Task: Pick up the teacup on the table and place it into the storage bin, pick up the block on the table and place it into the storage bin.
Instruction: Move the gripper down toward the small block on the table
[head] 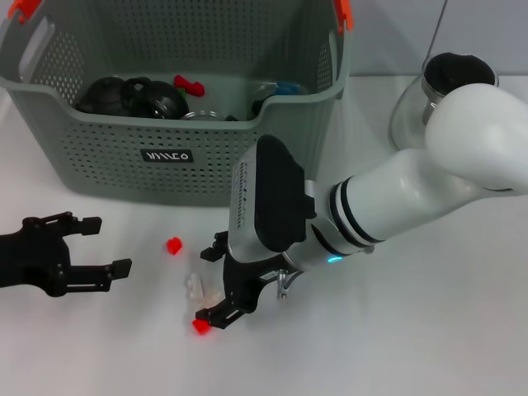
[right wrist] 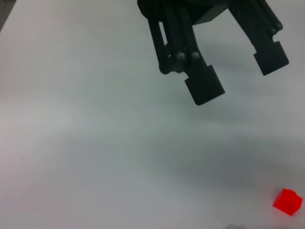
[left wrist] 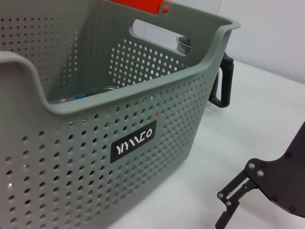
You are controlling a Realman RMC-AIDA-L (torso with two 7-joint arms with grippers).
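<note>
Right claw [head: 216, 312] low over red block [head: 200, 327]

A clear glass carafe [head: 412, 111] with a black handle is standing on the white counter [head: 429, 330], just beside the perforated basket's right wall.

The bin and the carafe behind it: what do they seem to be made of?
The bin looks like matte grey-green moulded plastic, judging by its regular perforations and rounded rim. The carafe seems to be clear, glossy glass, since it is see-through.
</note>
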